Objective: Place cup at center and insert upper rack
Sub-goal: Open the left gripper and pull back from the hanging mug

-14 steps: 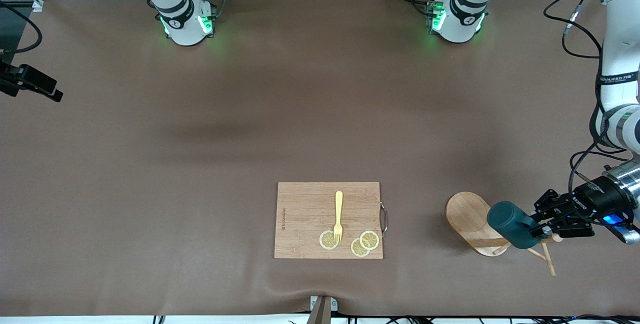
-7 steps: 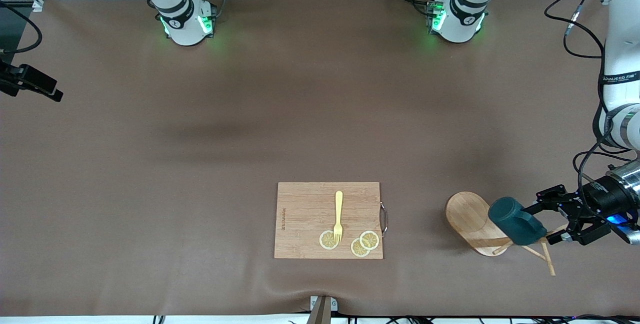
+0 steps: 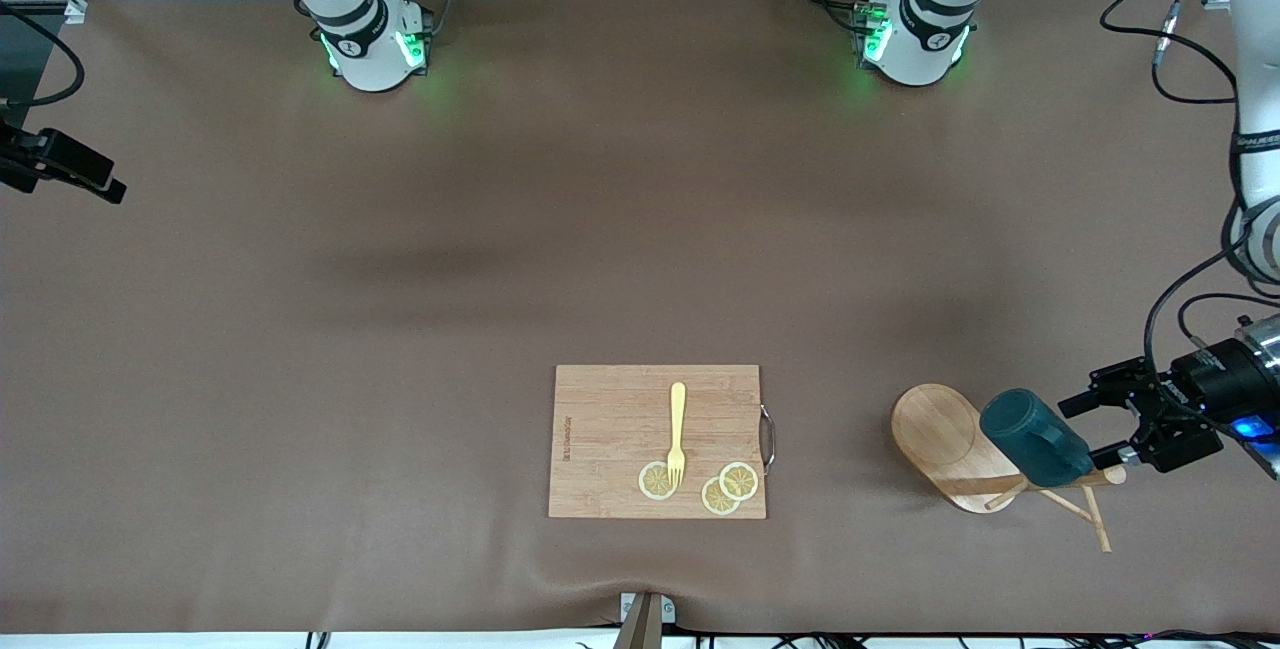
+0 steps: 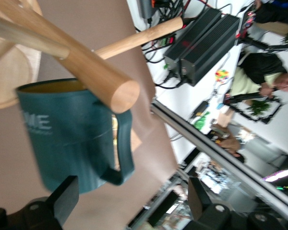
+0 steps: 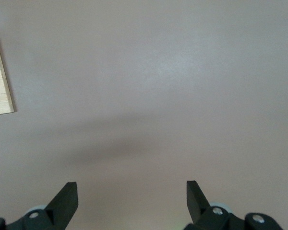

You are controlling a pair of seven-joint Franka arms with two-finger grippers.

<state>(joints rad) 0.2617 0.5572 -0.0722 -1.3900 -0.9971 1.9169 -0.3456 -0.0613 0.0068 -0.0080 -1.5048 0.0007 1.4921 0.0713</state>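
The cup (image 3: 1035,437) hangs on a peg of the rack (image 3: 945,449), which stands on the surface (image 3: 400,329) toward the left arm's end, beside the cutting board (image 3: 610,439). The left tool (image 3: 1095,426) is open just beside the cup, not touching it. The right tool (image 5: 132,196) is also open and empty, and this arm waits over the bare surface.

cup (image 4: 69,136) – pale letters "ME", rest hidden
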